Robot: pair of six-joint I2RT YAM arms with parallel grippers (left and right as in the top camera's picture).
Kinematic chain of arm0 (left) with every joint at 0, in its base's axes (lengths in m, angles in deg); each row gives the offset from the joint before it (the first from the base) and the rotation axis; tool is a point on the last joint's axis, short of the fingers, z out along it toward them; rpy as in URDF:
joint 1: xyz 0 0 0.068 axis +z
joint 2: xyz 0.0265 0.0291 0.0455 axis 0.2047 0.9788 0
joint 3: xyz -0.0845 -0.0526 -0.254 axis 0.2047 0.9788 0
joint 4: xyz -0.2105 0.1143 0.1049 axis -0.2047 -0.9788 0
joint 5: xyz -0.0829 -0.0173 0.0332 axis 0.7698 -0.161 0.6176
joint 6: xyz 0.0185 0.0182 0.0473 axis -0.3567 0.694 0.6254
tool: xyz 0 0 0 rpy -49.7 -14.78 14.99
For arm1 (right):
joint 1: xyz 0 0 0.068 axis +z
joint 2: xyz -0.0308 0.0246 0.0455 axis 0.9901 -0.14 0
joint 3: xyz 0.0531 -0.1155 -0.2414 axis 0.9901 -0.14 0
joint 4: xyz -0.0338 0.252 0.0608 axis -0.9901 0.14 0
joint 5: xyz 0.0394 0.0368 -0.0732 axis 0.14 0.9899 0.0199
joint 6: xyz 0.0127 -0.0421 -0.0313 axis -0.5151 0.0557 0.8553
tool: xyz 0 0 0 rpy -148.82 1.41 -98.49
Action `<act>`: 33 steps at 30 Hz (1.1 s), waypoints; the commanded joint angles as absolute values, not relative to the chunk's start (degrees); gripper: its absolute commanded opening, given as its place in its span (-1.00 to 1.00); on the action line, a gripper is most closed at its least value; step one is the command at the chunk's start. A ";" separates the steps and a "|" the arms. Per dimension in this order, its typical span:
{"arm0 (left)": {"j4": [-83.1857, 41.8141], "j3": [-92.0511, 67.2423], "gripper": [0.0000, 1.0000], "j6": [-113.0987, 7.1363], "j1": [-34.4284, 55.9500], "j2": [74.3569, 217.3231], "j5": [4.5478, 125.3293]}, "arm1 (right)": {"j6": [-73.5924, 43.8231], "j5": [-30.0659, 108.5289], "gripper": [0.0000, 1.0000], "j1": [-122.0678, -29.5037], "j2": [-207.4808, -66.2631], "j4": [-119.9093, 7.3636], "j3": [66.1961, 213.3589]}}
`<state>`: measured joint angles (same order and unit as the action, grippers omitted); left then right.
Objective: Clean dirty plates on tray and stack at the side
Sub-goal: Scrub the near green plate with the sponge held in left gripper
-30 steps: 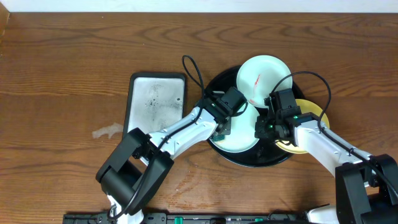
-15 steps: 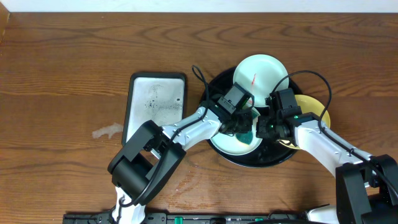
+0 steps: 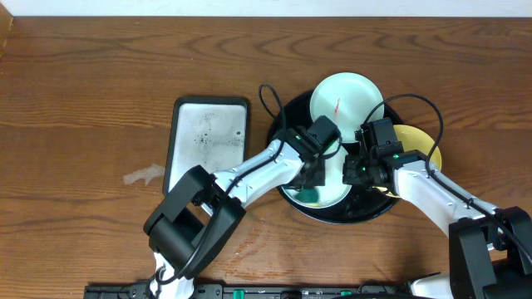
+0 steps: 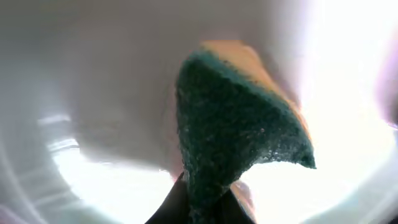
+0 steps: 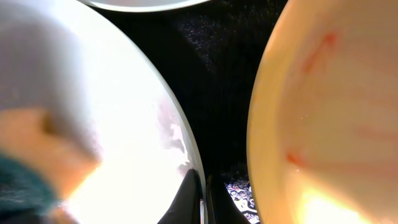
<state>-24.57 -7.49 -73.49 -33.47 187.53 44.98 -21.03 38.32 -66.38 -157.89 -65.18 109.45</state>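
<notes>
Left end effector point(image 4: 202, 202) clamps green sponge point(image 4: 236, 124) on pale mint-white round plate point(image 3: 334, 193) inside glossy black round tray point(image 3: 353, 213). Right end effector point(image 5: 199, 196), narrow, pinches that plate's rim. Nothing stacked yet; red-smeared mint plate point(image 3: 349, 95) and yellow plate point(image 3: 420, 143) uncleaned.

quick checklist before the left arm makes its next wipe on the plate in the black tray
1. Grip on sponge: ok, the left gripper has its jaws shut on it.
2. Contact of sponge with near plate: ok, it is pressed on the pale surface.
3. Hold on near plate: ok, the right gripper jaws appear to pinch its rim.
4. Is the near plate clean: cannot tell, glare and the arm hide much of it.
5. Is the far plate clean: not ok, a red smear shows.
6. Is the yellow plate clean: not ok, red marks show.
</notes>
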 commanded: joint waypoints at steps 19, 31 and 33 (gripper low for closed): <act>-34.79 -21.47 -0.85 -70.81 -31.89 191.44 34.36 | -19.12 34.67 -0.98 -66.46 -159.11 -63.47 108.10; -20.11 -13.19 -0.85 -72.99 -33.47 192.91 55.74 | -19.12 34.67 -0.98 -66.46 -159.11 -63.28 108.10; -18.47 -12.43 -0.85 -72.99 -34.01 193.19 58.10 | -19.12 34.67 -0.98 -66.46 -159.11 -63.28 108.10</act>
<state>-19.52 -14.02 -72.36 -33.05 191.86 50.97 -20.70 39.42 -66.33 -157.87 -64.72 109.45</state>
